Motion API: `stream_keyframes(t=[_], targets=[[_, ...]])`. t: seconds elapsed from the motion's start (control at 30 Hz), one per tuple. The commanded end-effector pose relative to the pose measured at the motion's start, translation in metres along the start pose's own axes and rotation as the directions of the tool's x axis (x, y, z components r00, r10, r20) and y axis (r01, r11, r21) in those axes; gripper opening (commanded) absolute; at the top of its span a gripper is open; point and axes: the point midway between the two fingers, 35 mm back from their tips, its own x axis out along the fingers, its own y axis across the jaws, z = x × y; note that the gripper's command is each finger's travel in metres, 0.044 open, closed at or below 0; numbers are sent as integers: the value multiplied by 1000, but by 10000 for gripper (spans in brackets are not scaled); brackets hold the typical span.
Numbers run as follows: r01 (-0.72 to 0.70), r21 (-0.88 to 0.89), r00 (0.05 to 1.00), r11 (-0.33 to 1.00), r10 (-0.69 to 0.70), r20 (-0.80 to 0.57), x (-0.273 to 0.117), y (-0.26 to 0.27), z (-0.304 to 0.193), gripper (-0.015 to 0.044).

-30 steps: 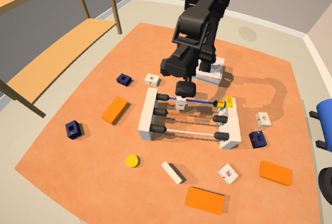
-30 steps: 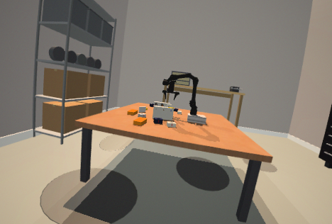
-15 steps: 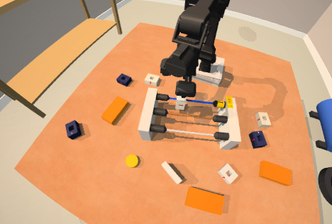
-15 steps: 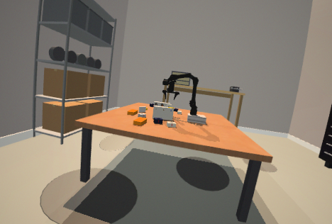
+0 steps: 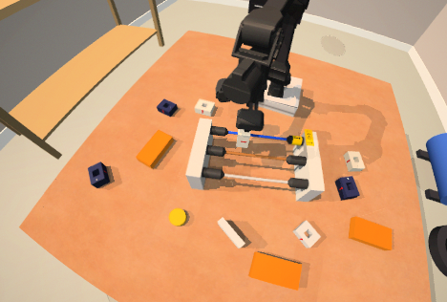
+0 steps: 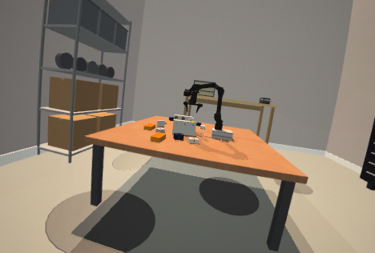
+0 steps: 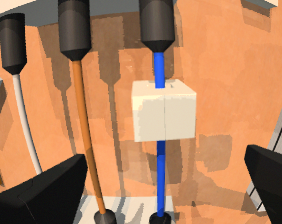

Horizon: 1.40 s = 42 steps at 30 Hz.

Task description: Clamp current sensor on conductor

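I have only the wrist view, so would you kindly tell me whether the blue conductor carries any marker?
Observer: Yes, in the top view a yellow band sits at one end of the blue conductor; I can't read its lettering.
Operator: Thanks. Is anything marked on the sensor's faces hidden from me?
Observer: The top view shows a small red mark on the sensor, too small to tell which way it points.
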Motion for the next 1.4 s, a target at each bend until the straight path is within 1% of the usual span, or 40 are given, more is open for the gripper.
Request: stream_keyframes(t=[0.0,0.1,0.3,0.53,0.73,0.87,0.93,1.0,1.03,1.37], targets=[[3,3,1000,1000,-3,4,0,-1,1,440],[-10,-34,1000,999,10,20,-2,-3,-4,440],[-66,-331,975,941,132,181,-10,-35,-32,440],[-58,-620,892,782,320,319,-4,-71,-52,440],[-1,-787,783,617,490,383,14,-93,-60,440],[52,-854,700,517,592,400,30,-101,-63,440],[61,-863,685,501,608,402,33,-102,-64,440],[61,-863,685,501,608,402,33,-102,-64,440],[39,-847,717,530,575,393,28,-101,-64,440],[39,-847,717,530,575,393,28,-101,-64,440]])
